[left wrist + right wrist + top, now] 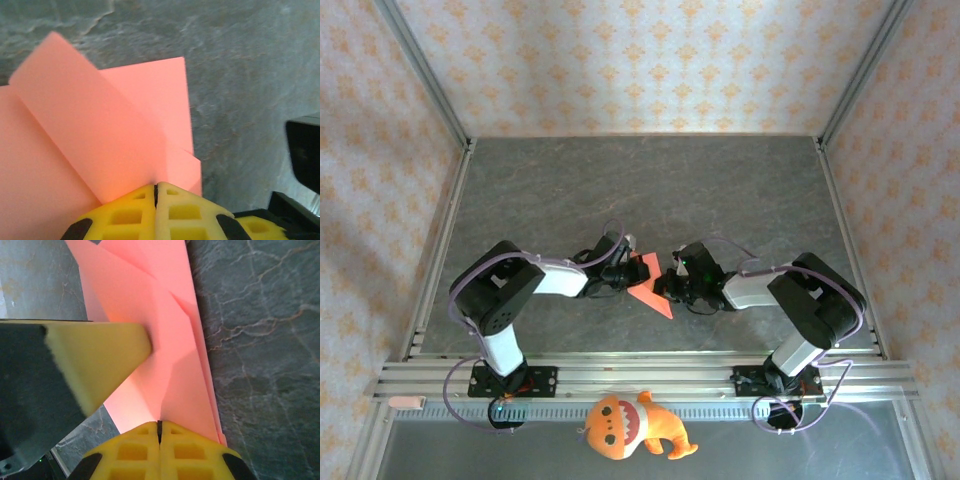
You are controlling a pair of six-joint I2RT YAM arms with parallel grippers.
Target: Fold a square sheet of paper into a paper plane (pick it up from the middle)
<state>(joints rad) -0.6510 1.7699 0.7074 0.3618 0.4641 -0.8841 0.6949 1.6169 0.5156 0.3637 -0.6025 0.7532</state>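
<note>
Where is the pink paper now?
In the top view the pink paper lies on the table near its front centre, between the tips of the left hand and the right hand.

Lab cell: aluminium frame [620, 378], patterned walls [640, 60]

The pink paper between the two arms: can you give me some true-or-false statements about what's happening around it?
1. The square sheet of paper lies flat and unfolded. False: it is creased, with a flap raised.
2. The left gripper and right gripper meet at the paper from opposite sides. True.
3. The right gripper's fingers are spread wide. False: they are closed together.
4. An orange plush toy lies by the arm bases, apart from the paper. True.
</note>
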